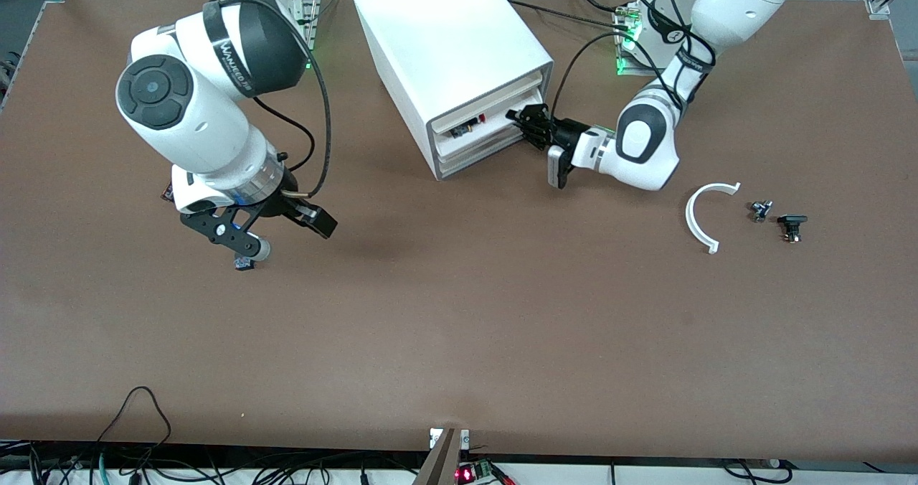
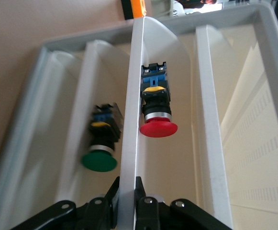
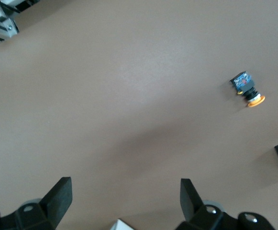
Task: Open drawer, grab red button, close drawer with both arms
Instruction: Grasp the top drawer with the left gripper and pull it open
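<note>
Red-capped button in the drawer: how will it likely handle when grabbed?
The button looks rigid, probably light. It lies on its side, so its round red cap may let it roll. The left gripper pinches the front edge of the drawer it lies in.

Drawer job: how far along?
Early. The white drawer is barely open, and the left gripper is clamped on its front wall. The red-capped push button lies inside, ungrabbed. The right gripper waits open over the table. Grabbing and closing remain.

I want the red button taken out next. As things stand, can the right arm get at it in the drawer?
Probably not yet. The red button lies in the drawer, barely pulled out, and the left gripper is shut on its front edge. The right gripper hangs open over bare table.
</note>
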Controlling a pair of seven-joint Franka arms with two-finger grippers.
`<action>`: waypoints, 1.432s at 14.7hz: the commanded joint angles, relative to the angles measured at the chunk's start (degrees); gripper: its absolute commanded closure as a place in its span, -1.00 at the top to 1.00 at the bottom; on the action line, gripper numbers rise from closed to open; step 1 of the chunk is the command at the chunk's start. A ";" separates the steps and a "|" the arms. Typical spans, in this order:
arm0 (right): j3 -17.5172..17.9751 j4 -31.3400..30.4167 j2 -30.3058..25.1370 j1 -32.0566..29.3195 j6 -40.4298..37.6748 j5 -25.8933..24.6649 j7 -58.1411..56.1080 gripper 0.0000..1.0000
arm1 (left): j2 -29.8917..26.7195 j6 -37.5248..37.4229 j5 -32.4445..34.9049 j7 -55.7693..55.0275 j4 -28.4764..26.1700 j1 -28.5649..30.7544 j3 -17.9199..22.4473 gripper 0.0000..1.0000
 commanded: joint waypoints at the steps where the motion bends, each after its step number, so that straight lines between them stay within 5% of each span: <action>1: -0.25 7.19 4.27 1.32 -2.29 0.46 6.53 1.00 | 1.97 -0.10 7.67 -6.65 7.54 3.83 0.25 -1.00; 9: -0.16 15.28 9.99 7.47 -1.33 0.55 27.35 1.00 | 8.05 -0.19 14.36 -8.08 16.01 8.15 0.60 -1.00; 10: -0.07 15.38 10.43 8.08 -0.19 0.55 29.90 1.00 | 7.88 -0.19 14.54 -8.16 16.18 8.24 0.60 -0.18; 11: -0.16 15.38 10.78 9.57 1.12 0.55 32.63 1.00 | 7.70 -0.19 14.72 -8.08 16.36 8.67 0.69 0.95; 16: -0.33 16.52 14.38 15.37 6.32 0.46 44.41 1.00 | 3.75 -2.37 23.13 -16.13 19.69 9.82 0.69 1.00; 21: -0.25 16.35 16.40 20.38 6.59 0.46 50.57 1.00 | 2.08 -12.91 40.18 -31.69 31.71 11.67 0.69 1.00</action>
